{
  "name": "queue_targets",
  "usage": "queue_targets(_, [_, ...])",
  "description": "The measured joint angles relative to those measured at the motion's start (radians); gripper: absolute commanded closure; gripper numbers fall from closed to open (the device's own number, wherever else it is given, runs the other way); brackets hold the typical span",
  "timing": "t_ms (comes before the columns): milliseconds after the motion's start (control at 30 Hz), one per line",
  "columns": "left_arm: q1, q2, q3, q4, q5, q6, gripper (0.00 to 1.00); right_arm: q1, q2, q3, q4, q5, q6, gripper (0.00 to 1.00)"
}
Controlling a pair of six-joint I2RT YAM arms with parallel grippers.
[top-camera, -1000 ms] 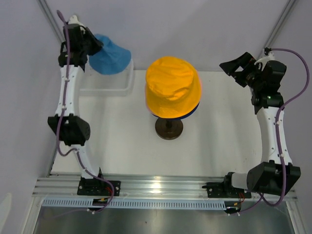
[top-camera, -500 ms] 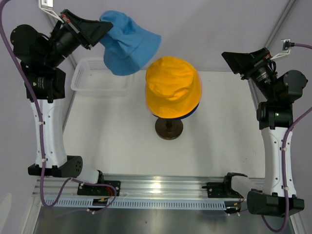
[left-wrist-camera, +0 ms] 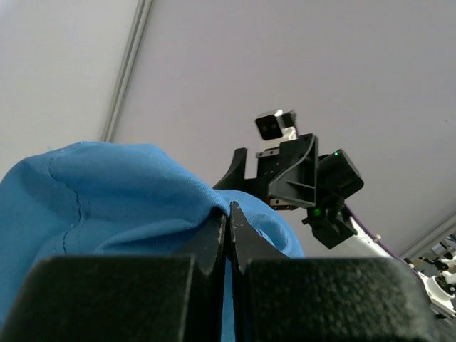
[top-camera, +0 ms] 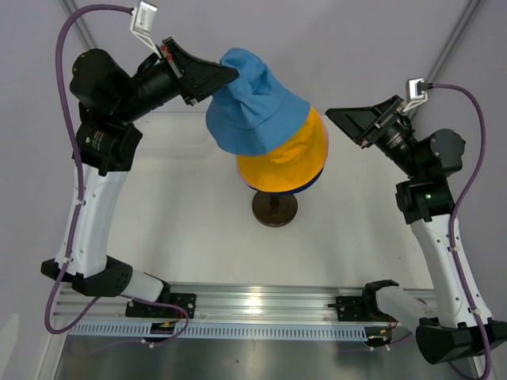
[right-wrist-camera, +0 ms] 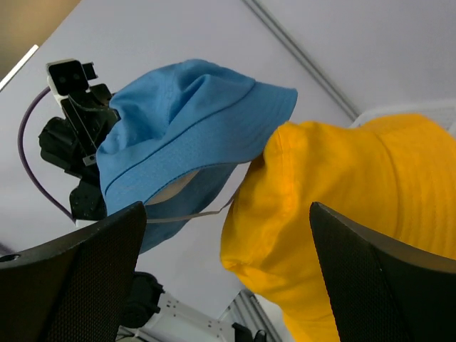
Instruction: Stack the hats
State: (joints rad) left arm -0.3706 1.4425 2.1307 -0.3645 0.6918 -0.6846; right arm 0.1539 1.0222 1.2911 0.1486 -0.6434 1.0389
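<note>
My left gripper [top-camera: 230, 73] is shut on a fold of the light blue hat [top-camera: 255, 107] and holds it in the air, its brim overlapping the back left of the yellow-orange hat [top-camera: 289, 162]. The yellow-orange hat sits on top of the stand; thin slivers of the dark blue hat [top-camera: 318, 179] and the pink hat [top-camera: 240, 179] show under it. In the left wrist view the closed fingertips [left-wrist-camera: 229, 214] pinch the light blue hat [left-wrist-camera: 107, 192]. My right gripper [top-camera: 337, 119] is open and empty, just right of the hats. The right wrist view shows the right gripper [right-wrist-camera: 228, 206] facing the yellow-orange hat [right-wrist-camera: 356, 206] and the light blue hat [right-wrist-camera: 185, 121].
The dark round stand base [top-camera: 275, 209] stands mid-table; the mannequin head is hidden under the hats. A metal rail [top-camera: 253, 305] runs along the near edge. The right arm's wrist [left-wrist-camera: 303, 174] faces my left gripper closely across the hats.
My left gripper carried the light blue hat from the back left, up and right, to over the yellow-orange hat. My right gripper moved left toward the hats, still open.
</note>
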Motion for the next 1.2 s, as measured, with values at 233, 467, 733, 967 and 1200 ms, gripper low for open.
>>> queue_targets(233, [-0.091, 0.005, -0.014, 0.001, -0.082, 0.031, 0.99, 0.048, 0.004, -0.086, 0.048, 0.023, 0.11, 0.01])
queue_targets(467, [-0.158, 0.01, -0.005, 0.002, -0.136, 0.079, 0.99, 0.058, -0.005, -0.092, 0.145, 0.076, 0.234, 0.01])
queue_targets(733, [-0.175, 0.012, 0.021, -0.002, -0.202, 0.139, 0.99, 0.063, 0.0, -0.09, 0.254, 0.113, 0.386, 0.01])
queue_targets(967, [-0.184, 0.016, 0.032, -0.003, -0.22, 0.163, 0.99, 0.135, 0.076, -0.05, 0.264, 0.113, 0.436, 0.01])
queue_targets(1200, [-0.206, 0.04, 0.045, -0.017, -0.22, 0.184, 0.98, 0.183, 0.156, 0.013, 0.267, 0.115, 0.446, 0.11])
